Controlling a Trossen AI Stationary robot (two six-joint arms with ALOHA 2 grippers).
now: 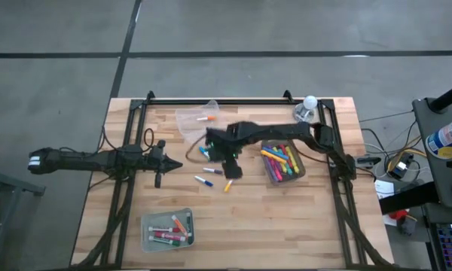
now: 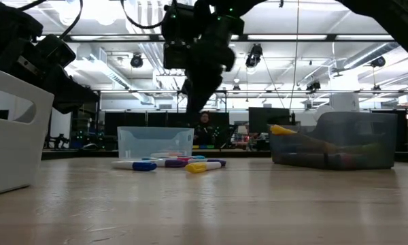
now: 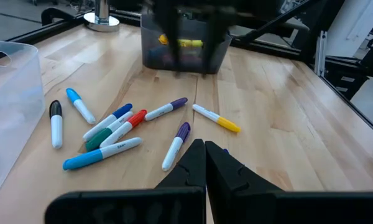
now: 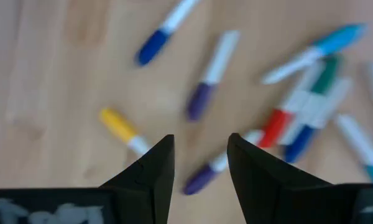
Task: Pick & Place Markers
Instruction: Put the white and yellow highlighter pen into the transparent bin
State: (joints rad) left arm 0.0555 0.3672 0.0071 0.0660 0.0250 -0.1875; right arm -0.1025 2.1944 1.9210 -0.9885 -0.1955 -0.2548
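Note:
Several loose markers [image 1: 211,159] lie flat on the wooden table near its middle: blue, purple, yellow, red and green ones show in the left wrist view [image 3: 118,124] and, blurred, in the right wrist view [image 4: 286,118]. My right gripper [image 1: 230,162] hangs open above them, fingers pointing down, well clear of the table in the low view [image 2: 200,82]. A purple marker [image 4: 202,177] and a yellow one [image 4: 121,127] lie just below its fingertips [image 4: 201,158]. My left gripper [image 1: 173,162] waits shut to the left of the pile [image 3: 205,158], touching nothing.
A grey bin [image 1: 301,172] holding many markers stands right of the pile. A clear bin [image 1: 147,226] with a few markers sits near the table's near edge. A clear container [image 1: 190,120] lies toward the far edge with an orange marker in it. A black frame borders the table.

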